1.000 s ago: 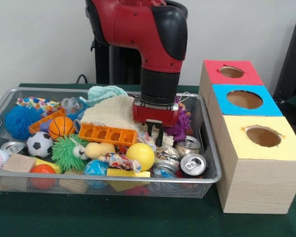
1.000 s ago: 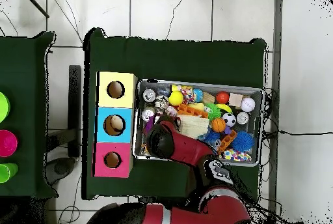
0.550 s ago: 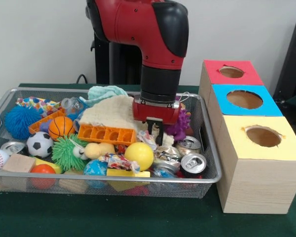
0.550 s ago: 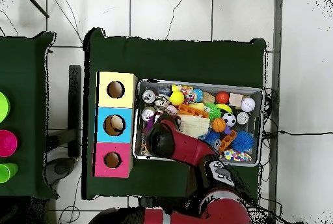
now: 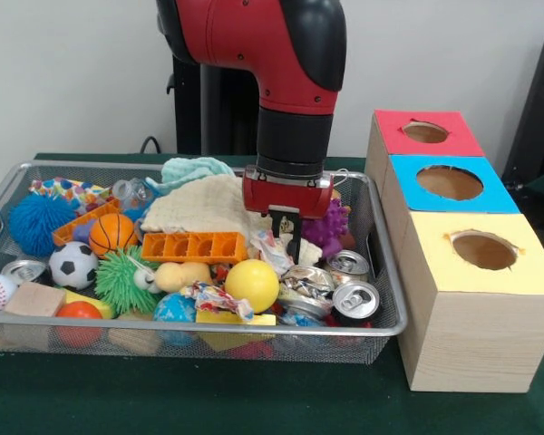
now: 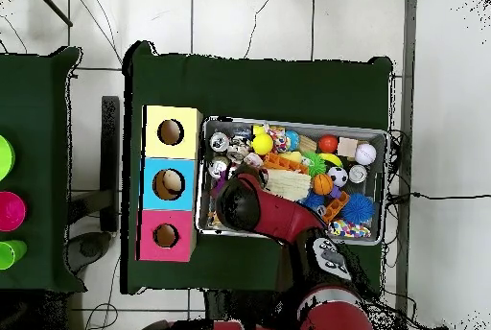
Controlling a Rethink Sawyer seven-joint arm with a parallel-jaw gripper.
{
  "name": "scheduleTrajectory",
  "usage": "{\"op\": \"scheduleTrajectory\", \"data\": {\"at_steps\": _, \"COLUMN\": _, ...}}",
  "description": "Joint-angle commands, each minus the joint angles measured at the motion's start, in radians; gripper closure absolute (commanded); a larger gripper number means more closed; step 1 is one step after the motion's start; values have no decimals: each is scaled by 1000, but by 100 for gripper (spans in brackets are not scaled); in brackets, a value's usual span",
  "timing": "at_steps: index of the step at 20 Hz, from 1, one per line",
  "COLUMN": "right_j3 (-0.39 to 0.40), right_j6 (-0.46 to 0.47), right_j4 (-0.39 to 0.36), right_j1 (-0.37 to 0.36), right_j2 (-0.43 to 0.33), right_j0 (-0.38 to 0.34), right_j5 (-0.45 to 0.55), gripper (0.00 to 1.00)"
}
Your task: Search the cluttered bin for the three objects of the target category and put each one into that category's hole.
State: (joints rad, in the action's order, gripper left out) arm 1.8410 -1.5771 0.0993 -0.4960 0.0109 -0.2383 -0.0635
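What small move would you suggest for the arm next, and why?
Probably lower straight down slightly: the gripper hangs over the crumpled white wrapper beside the silver drink can in the wire mesh bin, and no grasp is evident.

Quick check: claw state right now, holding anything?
Claw: down among the bin's clutter; nearly shut; any hold cannot be told.

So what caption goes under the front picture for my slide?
Red robot arm's pincer dips into a wire bin crammed with balls, cans and toys, beside three boxes with holes.
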Motion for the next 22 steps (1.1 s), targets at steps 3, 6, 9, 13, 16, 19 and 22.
{"op": "scheduleTrajectory", "data": {"at_steps": 3, "right_j3": -40, "right_j6": -193, "right_j4": 34, "right_j1": 8, "right_j2": -83, "right_j0": -7, "right_j5": 48, "gripper": 100}}
{"op": "scheduleTrajectory", "data": {"at_steps": 6, "right_j3": -49, "right_j6": -191, "right_j4": 35, "right_j1": 19, "right_j2": -87, "right_j0": -13, "right_j5": 48, "gripper": 100}}
{"op": "scheduleTrajectory", "data": {"at_steps": 9, "right_j3": -41, "right_j6": -202, "right_j4": 40, "right_j1": 26, "right_j2": -79, "right_j0": -6, "right_j5": 35, "gripper": 100}}
{"op": "scheduleTrajectory", "data": {"at_steps": 13, "right_j3": 6, "right_j6": -207, "right_j4": 49, "right_j1": -4, "right_j2": -46, "right_j0": 14, "right_j5": 84, "gripper": 100}}
{"op": "scheduleTrajectory", "data": {"at_steps": 16, "right_j3": 71, "right_j6": -219, "right_j4": 56, "right_j1": -83, "right_j2": -12, "right_j0": 38, "right_j5": 146, "gripper": 100}}
{"op": "scheduleTrajectory", "data": {"at_steps": 19, "right_j3": 106, "right_j6": -221, "right_j4": 64, "right_j1": -156, "right_j2": 28, "right_j0": 69, "right_j5": 227, "gripper": 100}}
{"op": "scheduleTrajectory", "data": {"at_steps": 22, "right_j3": 114, "right_j6": -219, "right_j4": 67, "right_j1": -186, "right_j2": 52, "right_j0": 87, "right_j5": 272, "gripper": 100}}
